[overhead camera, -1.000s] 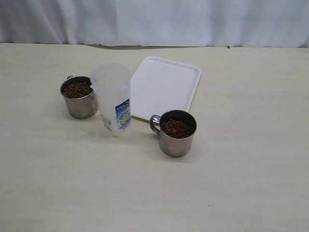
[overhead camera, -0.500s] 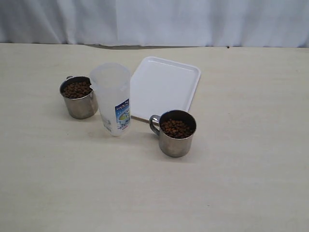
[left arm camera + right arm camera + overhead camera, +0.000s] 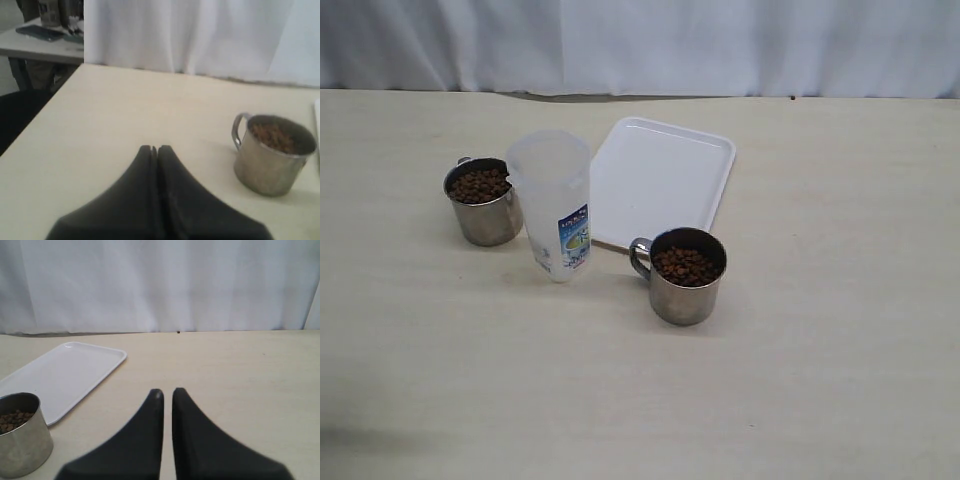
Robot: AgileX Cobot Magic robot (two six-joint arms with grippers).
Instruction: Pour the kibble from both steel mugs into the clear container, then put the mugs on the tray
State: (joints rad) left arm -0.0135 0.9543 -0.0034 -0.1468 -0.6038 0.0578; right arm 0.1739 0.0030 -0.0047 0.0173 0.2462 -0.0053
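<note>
Two steel mugs hold brown kibble point(image 3: 480, 184). One mug point(image 3: 485, 208) stands left of the clear container point(image 3: 553, 200), and the other point(image 3: 687, 280) stands in front of the white tray point(image 3: 660, 180). The container is upright, its label facing front. Neither gripper shows in the exterior view. My left gripper point(image 3: 156, 149) is shut and empty, hovering short of the left mug point(image 3: 272, 157). My right gripper point(image 3: 167, 392) is shut on nothing, with a thin slit between its fingers. It sits apart from the other mug point(image 3: 20, 442) and the tray point(image 3: 60, 375).
A white curtain point(image 3: 640, 45) hangs behind the beige table. In the left wrist view the table's side edge point(image 3: 35, 125) drops off to a dark floor. A second table point(image 3: 45, 42) with some items stands beyond it.
A faint shadow has appeared on the table at the lower left corner of the exterior view. The mugs, container and tray have not moved.
</note>
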